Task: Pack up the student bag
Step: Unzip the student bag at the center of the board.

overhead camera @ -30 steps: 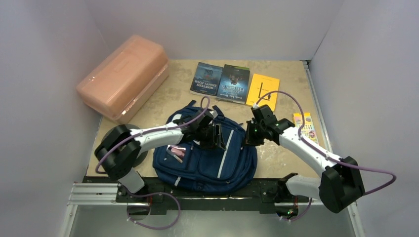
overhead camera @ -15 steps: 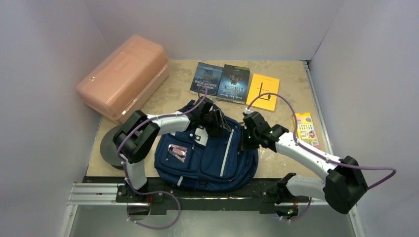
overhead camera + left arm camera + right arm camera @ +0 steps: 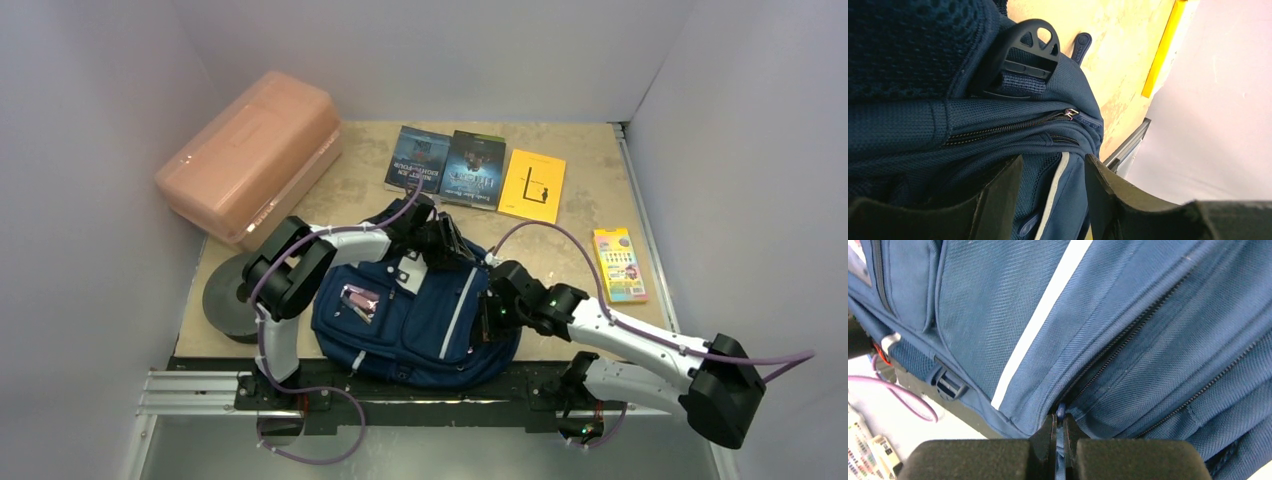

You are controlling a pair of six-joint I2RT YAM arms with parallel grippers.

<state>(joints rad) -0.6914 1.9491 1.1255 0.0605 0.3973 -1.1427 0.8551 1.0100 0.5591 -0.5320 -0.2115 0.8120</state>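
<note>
Top external view: the backpack (image 3: 420,330) lies front-up at the near edge of the counter (image 3: 585,160), between both arms. The books (image 3: 475,168) sit in a row at the far side, just beyond its top end.
Right claw (image 3: 1059,417): pressed together on the blue zip pull (image 3: 1061,410), low on the bag's right flank, where the zip track (image 3: 1128,338) runs out from under a fold.
Left claw (image 3: 1053,160): spread, straddling cloth at the bag's top end, near the black buckle (image 3: 1023,50). Whether the pads bear on the fabric cannot be told.
Step in hand (judged): drawing the zip to open the main compartment.
Progress (judged): early; nothing is seen packed.
Method advised: pull along the line of the track, low to the cloth, never outward from it. Close the left claw on the top fabric first, so the bag is anchored and the track stays taut. Slow down at the corner curve.
Risk: the pull slipping from so narrow a pinch, or the unanchored bag dragging with the pull.
</note>
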